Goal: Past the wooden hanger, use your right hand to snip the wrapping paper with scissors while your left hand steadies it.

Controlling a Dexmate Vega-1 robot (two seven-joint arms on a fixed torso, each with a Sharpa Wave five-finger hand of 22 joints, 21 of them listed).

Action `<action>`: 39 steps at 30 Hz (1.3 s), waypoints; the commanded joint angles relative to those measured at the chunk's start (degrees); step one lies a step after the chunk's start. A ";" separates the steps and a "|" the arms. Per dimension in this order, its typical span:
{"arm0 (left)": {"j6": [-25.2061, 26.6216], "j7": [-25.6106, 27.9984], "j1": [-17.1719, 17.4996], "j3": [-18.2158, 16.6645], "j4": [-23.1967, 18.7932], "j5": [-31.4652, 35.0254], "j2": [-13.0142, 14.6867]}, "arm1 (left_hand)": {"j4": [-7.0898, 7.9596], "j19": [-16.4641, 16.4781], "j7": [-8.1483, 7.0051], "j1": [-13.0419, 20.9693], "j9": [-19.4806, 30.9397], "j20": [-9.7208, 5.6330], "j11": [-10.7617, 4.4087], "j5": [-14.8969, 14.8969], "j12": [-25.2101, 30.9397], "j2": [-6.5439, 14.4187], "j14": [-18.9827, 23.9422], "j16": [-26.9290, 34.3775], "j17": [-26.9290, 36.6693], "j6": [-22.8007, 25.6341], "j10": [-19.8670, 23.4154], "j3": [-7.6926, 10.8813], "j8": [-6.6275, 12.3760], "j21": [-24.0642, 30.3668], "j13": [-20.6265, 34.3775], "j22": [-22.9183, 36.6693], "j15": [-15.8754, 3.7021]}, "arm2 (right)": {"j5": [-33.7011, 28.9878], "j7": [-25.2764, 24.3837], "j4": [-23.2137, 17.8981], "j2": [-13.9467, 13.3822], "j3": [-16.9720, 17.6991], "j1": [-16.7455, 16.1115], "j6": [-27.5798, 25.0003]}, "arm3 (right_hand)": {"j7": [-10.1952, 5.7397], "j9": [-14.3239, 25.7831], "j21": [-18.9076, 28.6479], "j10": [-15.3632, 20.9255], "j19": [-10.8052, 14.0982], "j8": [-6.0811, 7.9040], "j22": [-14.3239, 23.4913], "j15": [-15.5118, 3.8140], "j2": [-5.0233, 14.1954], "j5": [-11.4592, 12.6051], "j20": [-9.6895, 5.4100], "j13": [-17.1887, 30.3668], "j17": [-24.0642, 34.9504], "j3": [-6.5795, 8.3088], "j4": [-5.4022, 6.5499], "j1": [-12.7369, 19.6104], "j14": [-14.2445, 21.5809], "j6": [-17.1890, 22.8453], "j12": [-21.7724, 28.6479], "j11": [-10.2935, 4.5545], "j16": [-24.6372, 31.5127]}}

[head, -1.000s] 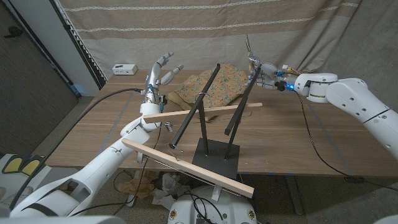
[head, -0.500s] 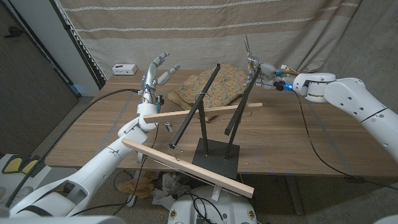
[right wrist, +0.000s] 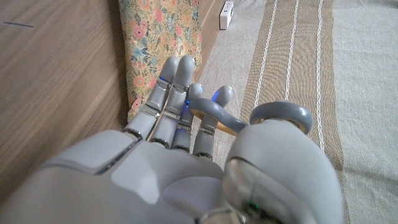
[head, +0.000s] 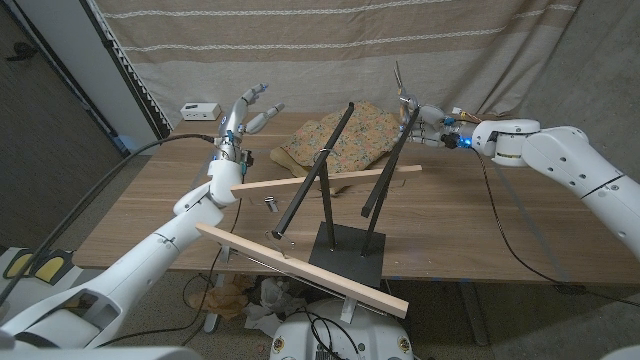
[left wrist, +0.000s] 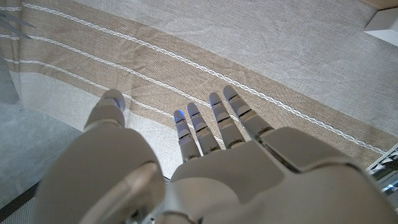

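The floral wrapping paper (head: 345,140) lies crumpled at the back of the table, behind the wooden hanger (head: 325,180), whose black rods rise from a dark base. My right hand (head: 422,124) hovers at the paper's right edge and grips the grey scissors (head: 400,85), blades pointing up. In the right wrist view the scissors' handle loop (right wrist: 280,113) sits over my right hand (right wrist: 180,143), with the paper (right wrist: 161,37) just beyond the fingertips. My left hand (head: 245,115) is raised at the back left, fingers spread and holding nothing, apart from the paper. In the left wrist view, my left hand (left wrist: 217,168) faces the striped curtain.
A white box (head: 200,110) stands at the table's back left corner. A small metal piece (head: 270,203) lies on the wood left of the hanger's base (head: 345,252). A second wooden bar (head: 300,270) juts out near the front edge. A striped curtain (head: 330,40) hangs behind.
My left hand has swung left and farther from the paper, fingers still spread. My right hand with the scissors has barely moved.
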 commanded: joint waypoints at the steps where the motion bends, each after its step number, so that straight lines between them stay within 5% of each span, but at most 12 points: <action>1: 8.41 0.16 0.32 1.96 -2.78 7.02 3.34 | 0.67 -0.21 0.10 -2.65 -0.20 0.41 0.64 1.86 -0.39 1.05 -1.31 -0.21 -0.71 -11.90 -1.78 -0.79 -1.16 -0.73 -1.82 0.02 -9.71 | 0.22 0.33 -1.01 -0.93 0.93 -2.71 1.47 | 3.63 -0.18 -0.36 5.31 0.22 -0.13 -0.51 -8.15 0.20 0.42 0.12 0.07 -0.39 -0.84 0.21 -0.81 -0.26 -2.63 27.74 -4.51 0.26; 4: 10.77 -0.76 0.23 3.13 -3.61 9.19 4.23 | 1.14 -0.09 0.03 -3.60 -0.09 -0.32 0.36 2.31 -0.11 1.84 -1.25 -0.09 -0.82 -14.40 -1.51 -0.85 -0.65 -0.88 -2.40 0.00 -9.80 | 0.14 0.35 -1.78 -1.42 1.37 -3.66 2.13 | 3.98 -0.32 -0.64 5.27 0.24 -0.33 -1.43 -8.12 -0.24 0.45 0.39 -0.52 -1.25 -1.77 0.86 -2.62 -0.17 -2.78 27.29 -4.29 0.27; 12: 12.47 -4.22 0.26 4.30 -3.54 7.70 4.58 | 1.84 -0.18 0.12 -5.35 0.09 -0.26 0.31 2.76 0.02 2.56 -1.62 -0.17 -0.98 -9.59 -1.69 -1.15 1.77 -1.27 -3.29 -0.10 -9.79 | 0.41 0.33 -3.26 -2.52 2.12 -5.34 2.72 | 4.52 0.02 -0.98 5.01 0.24 -0.32 -2.55 -8.16 -0.44 0.61 0.51 -0.60 -2.17 -2.34 0.98 -3.40 -0.52 -3.24 27.03 -3.71 0.31; 17: 14.38 -6.59 0.11 5.43 -5.85 8.63 5.59 | 1.25 0.14 0.15 -5.18 0.02 -0.67 0.65 2.53 0.66 4.47 -1.56 -0.08 -1.20 3.70 -0.91 -0.07 5.61 -2.01 -4.76 -0.26 -9.76 | 0.67 1.42 -3.46 -3.02 2.31 -6.28 3.35 | 4.55 -0.27 -1.29 5.24 0.23 -0.60 -3.55 -7.91 -0.23 0.87 0.54 -1.71 -2.91 -2.57 0.97 -3.69 -0.91 -3.40 26.09 -3.56 0.43; 20: 14.81 -9.74 -0.57 6.21 -6.09 8.26 6.41 | 1.03 0.28 0.09 -5.03 -0.04 -0.90 0.63 2.36 0.77 4.59 -1.46 -0.06 -1.23 5.02 -0.54 0.11 5.84 -2.09 -4.94 -0.30 -9.78 | 1.06 1.26 -3.79 -3.26 2.75 -7.35 3.74 | 4.68 -0.38 -1.41 4.85 0.30 -0.87 -4.07 -8.14 -0.20 0.98 0.67 -1.53 -3.34 -2.70 0.91 -3.75 -1.37 -3.88 25.96 -3.48 0.37; 24: 13.93 -10.76 -1.37 6.91 -5.23 8.13 6.37 | -0.65 0.04 0.08 -3.90 -0.32 -1.26 0.58 1.93 0.25 3.59 -2.32 -0.33 -1.34 -3.47 -1.63 0.45 1.27 -2.99 -5.66 -0.54 -9.71 | 1.61 0.33 -4.42 -3.84 3.42 -8.42 3.58 | 4.65 -0.66 -1.54 4.98 0.30 -1.06 -4.57 -8.12 -0.13 1.10 0.72 -2.01 -3.75 -2.78 0.80 -3.72 -1.24 -3.84 25.50 -3.55 0.53; 27: 13.62 -12.23 -2.34 7.81 -4.48 8.51 6.54 | -0.99 -0.07 0.11 -4.26 -0.29 -1.55 0.46 1.91 -0.09 2.78 -3.03 -0.50 -1.33 -6.97 -2.70 0.11 0.02 -3.41 -5.89 -0.57 -9.69 | 1.76 -0.08 -4.94 -4.27 3.98 -9.36 3.96 | 4.66 -1.06 -1.63 5.02 0.26 -1.27 -4.86 -8.04 0.01 1.20 0.80 -2.20 -3.99 -2.76 0.70 -3.59 -1.30 -3.67 25.29 -3.52 0.59; 39: 10.70 -15.34 -4.76 10.03 -1.18 8.97 6.70 | -2.06 -0.98 0.08 -5.18 -0.18 -3.16 0.53 3.25 -0.71 -0.11 -6.49 -0.94 -1.38 -15.28 -7.02 -1.42 -0.54 -5.08 -6.29 -0.81 -9.68 | 1.78 -0.67 -5.74 -4.32 4.50 -10.85 5.46 | 4.84 -0.89 -2.00 5.01 0.15 -1.48 -6.30 -8.14 0.49 1.45 0.90 -3.80 -4.83 -3.04 0.65 -3.94 -1.65 -4.30 23.60 -3.34 1.12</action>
